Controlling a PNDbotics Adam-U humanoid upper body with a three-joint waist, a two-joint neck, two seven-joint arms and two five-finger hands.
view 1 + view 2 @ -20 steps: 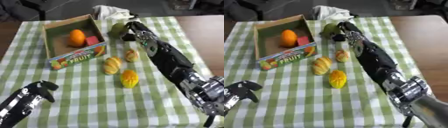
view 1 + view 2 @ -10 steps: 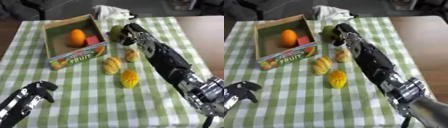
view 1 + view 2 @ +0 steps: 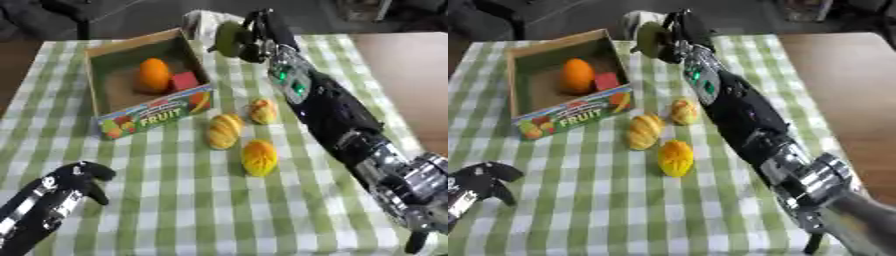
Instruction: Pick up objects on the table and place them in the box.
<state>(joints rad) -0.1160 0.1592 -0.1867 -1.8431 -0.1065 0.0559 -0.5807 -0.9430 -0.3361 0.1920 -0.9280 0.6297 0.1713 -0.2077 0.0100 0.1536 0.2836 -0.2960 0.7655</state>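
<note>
My right hand (image 3: 259, 31) is raised at the far end of the table, its fingers curled round a green fruit (image 3: 228, 39), just right of the box's far corner. The cardboard fruit box (image 3: 114, 60) stands at the upper left and holds an orange (image 3: 154, 75) and a red cube (image 3: 185, 81). Three yellow-orange fruits lie on the checked cloth: one (image 3: 263, 111) nearest my arm, one (image 3: 225, 131) in the middle, one (image 3: 259, 157) closest to me. My left hand (image 3: 66, 190) rests at the lower left with its fingers relaxed.
A white crumpled cloth (image 3: 203, 22) lies at the far table edge behind the green fruit. Bare brown table (image 3: 402, 70) shows to the right of the green-and-white checked cloth (image 3: 192, 210). Dark chairs stand beyond the far edge.
My right hand has lifted the green fruit off the cloth and carried it up and left toward the box. The camera has not shifted. The left hand has stayed put.
</note>
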